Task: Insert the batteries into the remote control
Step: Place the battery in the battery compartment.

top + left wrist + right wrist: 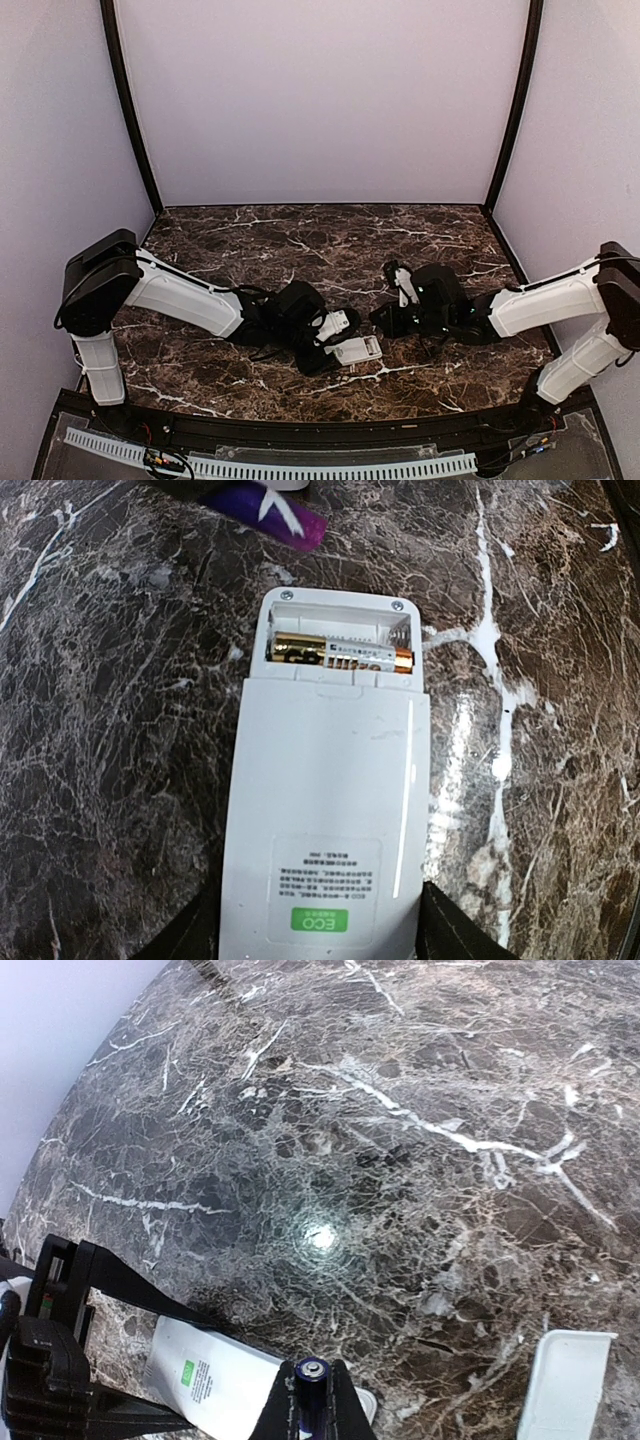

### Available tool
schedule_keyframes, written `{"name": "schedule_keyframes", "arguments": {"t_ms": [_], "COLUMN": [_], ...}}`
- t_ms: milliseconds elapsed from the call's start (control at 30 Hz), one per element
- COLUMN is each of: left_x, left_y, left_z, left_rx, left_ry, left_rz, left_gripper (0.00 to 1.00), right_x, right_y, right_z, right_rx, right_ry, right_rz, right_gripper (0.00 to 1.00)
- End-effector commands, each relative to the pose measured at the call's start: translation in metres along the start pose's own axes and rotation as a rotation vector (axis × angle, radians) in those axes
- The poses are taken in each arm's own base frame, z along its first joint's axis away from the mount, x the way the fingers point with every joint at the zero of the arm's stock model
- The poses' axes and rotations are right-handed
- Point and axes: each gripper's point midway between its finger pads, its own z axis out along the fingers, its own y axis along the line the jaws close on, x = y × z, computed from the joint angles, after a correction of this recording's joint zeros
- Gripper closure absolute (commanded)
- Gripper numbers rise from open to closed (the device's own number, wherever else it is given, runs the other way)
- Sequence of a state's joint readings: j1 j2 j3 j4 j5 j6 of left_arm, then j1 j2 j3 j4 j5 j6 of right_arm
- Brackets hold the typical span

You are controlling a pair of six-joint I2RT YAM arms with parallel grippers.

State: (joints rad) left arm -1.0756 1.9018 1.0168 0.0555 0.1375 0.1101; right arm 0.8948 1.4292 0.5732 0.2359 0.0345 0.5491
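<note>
White remote control point(325, 800) in left claw point(325, 935); right claw point(312, 1405) grips purple battery point(311, 1372); white cover point(568, 1385) beside.

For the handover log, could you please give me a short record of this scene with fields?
surface: marble table
remote control: lying back up, battery bay open
in bay: one gold battery; the slot beside it is empty
left gripper: jaws clamped on the remote's long sides
right gripper: jaws shut on a bluish-purple battery, close to the open bay
also: white flat piece on the table, apart from the remote
</note>
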Motion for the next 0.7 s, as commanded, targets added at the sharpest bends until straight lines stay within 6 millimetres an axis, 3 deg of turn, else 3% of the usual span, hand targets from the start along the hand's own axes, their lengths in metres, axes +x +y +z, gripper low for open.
{"name": "schedule_keyframes", "arguments": {"t_ms": [0,267,667], "left_x": [0.088,0.089,0.089], "left_y": [-0.016,-0.016,-0.016], "left_z": [0.014,0.015,0.016], "left_rx": [0.063,0.063,0.065], "left_ry": [0.289,0.292,0.294], "left_rz": [-0.052,-0.053,-0.054], "left_gripper": [0.36,0.36,0.36], "right_x": [0.005,0.025,0.037], "right_y": [0.017,0.013,-0.005], "right_z": [0.011,0.017,0.016], "right_rx": [-0.111,-0.096,-0.034], "right_ry": [-0.026,0.029,0.032], "right_rz": [0.02,0.019,-0.046], "right_gripper": [1.0,1.0,1.0]}}
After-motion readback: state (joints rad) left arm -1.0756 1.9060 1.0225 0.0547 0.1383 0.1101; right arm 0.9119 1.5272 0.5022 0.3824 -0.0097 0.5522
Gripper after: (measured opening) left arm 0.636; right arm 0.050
